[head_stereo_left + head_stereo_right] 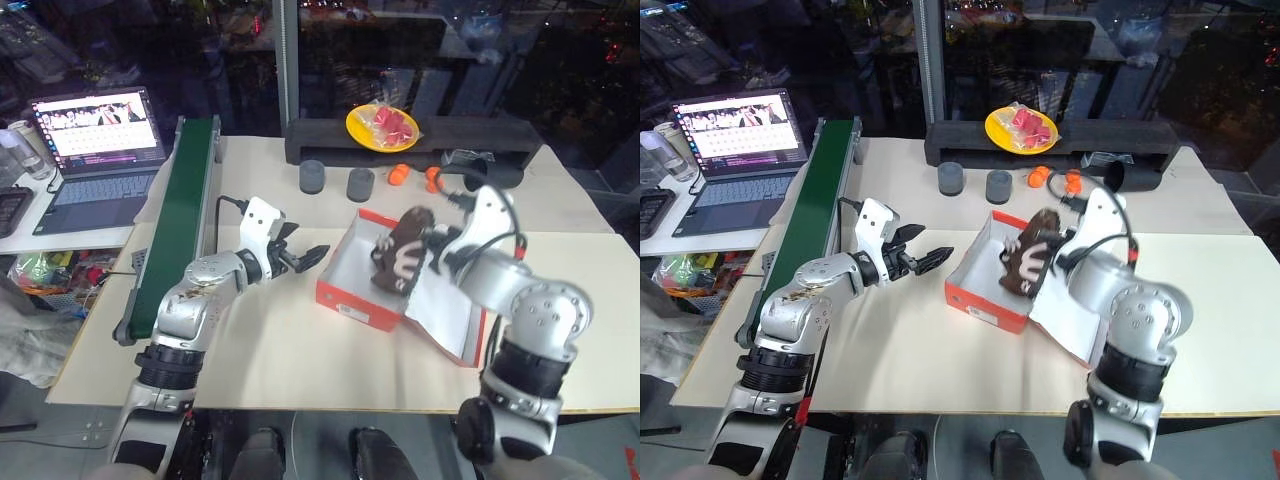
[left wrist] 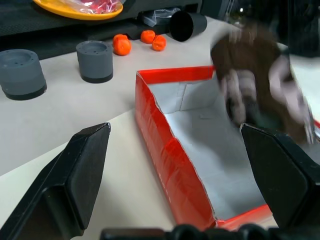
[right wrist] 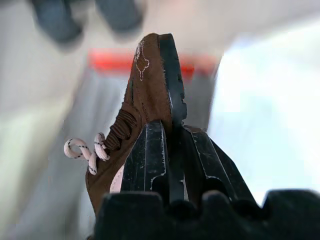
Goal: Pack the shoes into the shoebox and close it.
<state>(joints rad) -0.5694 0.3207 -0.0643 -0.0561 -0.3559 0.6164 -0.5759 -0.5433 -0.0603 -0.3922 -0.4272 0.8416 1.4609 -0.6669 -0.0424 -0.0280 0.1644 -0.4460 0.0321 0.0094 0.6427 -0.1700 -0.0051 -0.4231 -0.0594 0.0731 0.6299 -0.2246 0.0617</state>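
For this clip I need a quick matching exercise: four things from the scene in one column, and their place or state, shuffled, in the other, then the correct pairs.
Things:
1. shoe
2. shoebox
3. left end effector
4. yellow plate

Place or state:
A. open, next to the box, holding nothing
B. on the black tray at the far edge of the table
C. lid folded back, white inside showing
D. clamped in the right end effector, over the box

Pairs: 1-D, 2-C, 3-A, 4-B

Cream table (image 1: 300, 350); shoebox (image 1: 345, 300), grey cylinders (image 1: 313, 177), oranges (image 1: 400, 173) on it.
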